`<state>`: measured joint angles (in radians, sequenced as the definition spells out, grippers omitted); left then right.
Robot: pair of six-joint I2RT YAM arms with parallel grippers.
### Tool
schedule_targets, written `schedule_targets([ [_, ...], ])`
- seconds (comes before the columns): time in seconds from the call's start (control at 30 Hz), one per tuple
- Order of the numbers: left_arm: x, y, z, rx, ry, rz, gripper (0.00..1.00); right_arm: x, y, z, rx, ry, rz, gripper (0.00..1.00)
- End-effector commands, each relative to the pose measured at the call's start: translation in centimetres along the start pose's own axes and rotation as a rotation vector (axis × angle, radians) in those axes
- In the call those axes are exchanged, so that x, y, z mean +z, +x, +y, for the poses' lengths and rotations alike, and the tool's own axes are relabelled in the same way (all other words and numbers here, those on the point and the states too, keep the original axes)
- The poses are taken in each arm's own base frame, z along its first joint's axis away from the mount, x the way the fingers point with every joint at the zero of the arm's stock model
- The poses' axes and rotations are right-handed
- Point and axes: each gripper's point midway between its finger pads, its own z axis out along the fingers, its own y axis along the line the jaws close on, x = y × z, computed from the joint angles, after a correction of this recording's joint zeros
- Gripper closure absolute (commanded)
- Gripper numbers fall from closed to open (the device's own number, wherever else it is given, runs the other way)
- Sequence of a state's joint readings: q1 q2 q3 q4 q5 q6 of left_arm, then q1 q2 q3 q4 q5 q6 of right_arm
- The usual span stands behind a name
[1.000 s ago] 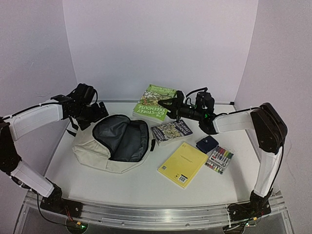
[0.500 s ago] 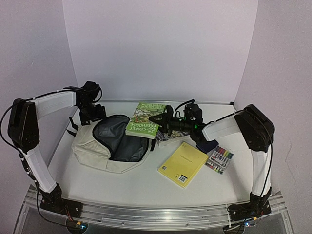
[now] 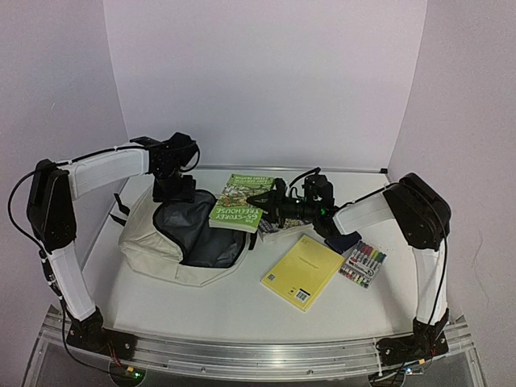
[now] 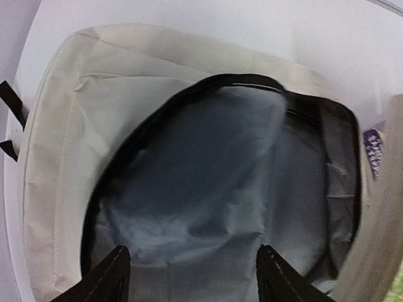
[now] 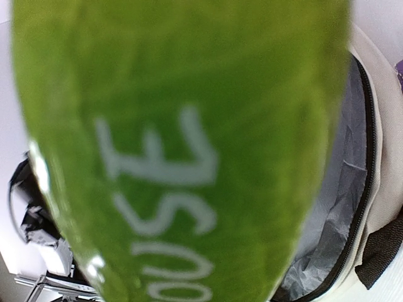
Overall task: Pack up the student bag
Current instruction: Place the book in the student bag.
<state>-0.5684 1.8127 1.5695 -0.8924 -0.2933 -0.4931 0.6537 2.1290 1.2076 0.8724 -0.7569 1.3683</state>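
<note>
The student bag (image 3: 149,246) lies on its side at the table's left, its zipper undone and the dark grey lining (image 4: 208,176) showing. My left gripper (image 3: 176,192) hovers at the far rim of the mouth. It is open, and its two black fingertips (image 4: 116,274) straddle crumpled lining without pinching it. My right gripper (image 3: 261,201) is shut on the edge of a green book (image 3: 236,205), held flat over the right side of the bag's mouth. In the right wrist view the green book (image 5: 189,126) hides the fingers, with the bag's rim (image 5: 385,119) to its right.
A patterned book (image 3: 284,228) lies under the right arm. A yellow notebook (image 3: 302,272) and a pack of coloured markers (image 3: 363,264) lie at front right. A navy pouch (image 3: 345,242) peeks out behind the right forearm. Purple walls close in on three sides.
The right gripper lowered the green book toward the bag's mouth. The left gripper swung right along the bag's far edge and its jaws narrowed somewhat.
</note>
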Motion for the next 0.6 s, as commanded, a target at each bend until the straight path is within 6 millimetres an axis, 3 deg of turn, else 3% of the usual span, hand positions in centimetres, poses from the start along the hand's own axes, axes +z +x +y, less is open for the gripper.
schedule_targets([
  [0.0,-2.7,-0.6,-1.6,0.064,0.068,-0.005,0.37,0.1,-0.1,3.1,-0.097,-0.102,-0.004,1.0],
  [0.17,-0.2,1.3,-4.5,0.114,0.138,0.073,0.39,0.0,-0.1,2.1,-0.082,-0.076,-0.014,1.0],
  [0.4,3.8,3.0,-5.5,0.167,0.081,0.139,0.36,-0.4,-0.2,1.2,-0.073,-0.044,-0.027,1.0],
  [0.57,5.6,3.5,-5.6,0.185,0.045,0.159,0.37,-0.9,-0.4,0.5,-0.065,-0.017,-0.043,1.0],
])
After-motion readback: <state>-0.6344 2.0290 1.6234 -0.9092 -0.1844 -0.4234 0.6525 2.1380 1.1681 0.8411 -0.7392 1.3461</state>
